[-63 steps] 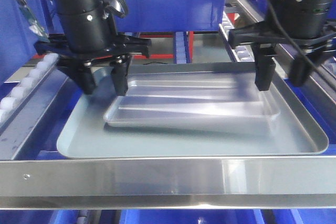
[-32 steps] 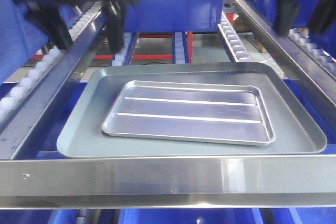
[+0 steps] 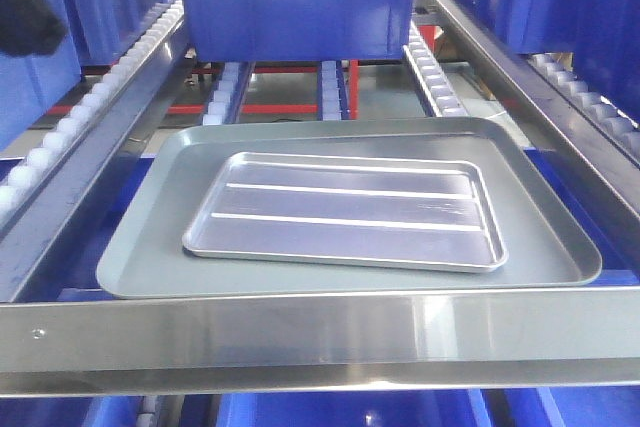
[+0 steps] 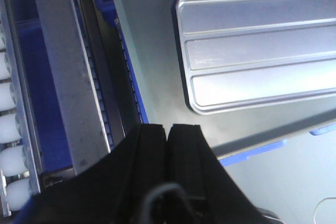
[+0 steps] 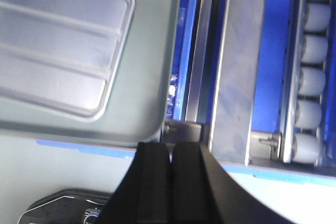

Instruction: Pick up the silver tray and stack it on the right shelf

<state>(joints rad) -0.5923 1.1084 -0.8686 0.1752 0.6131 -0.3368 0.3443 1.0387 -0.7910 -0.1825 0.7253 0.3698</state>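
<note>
The silver tray (image 3: 345, 212), shiny with two long ribs, lies flat inside the larger dull grey tray (image 3: 140, 247) on the right shelf, behind its broad steel front bar (image 3: 320, 332). My left gripper (image 4: 168, 129) is shut and empty, held above the grey tray's (image 4: 152, 61) near-left corner, with the silver tray (image 4: 257, 51) ahead to the right. My right gripper (image 5: 170, 148) is shut and empty above the grey tray's (image 5: 152, 66) near-right corner, with the silver tray (image 5: 58, 45) to its left. In the front view only a dark bit of the left arm (image 3: 25, 7) shows.
A large blue bin (image 3: 295, 2) stands on the rack behind the trays. Lanes of white rollers run along the left (image 3: 60, 137), the middle (image 3: 425, 57) and the right (image 3: 590, 102). Steel side rails (image 4: 63, 66) flank the grey tray. More blue bins sit at both sides.
Both arms have risen away from the silver tray and nearly left the front view. The silver tray, tilted between open fingers a second ago, lies flat in the grey tray. Both grippers have shut.
</note>
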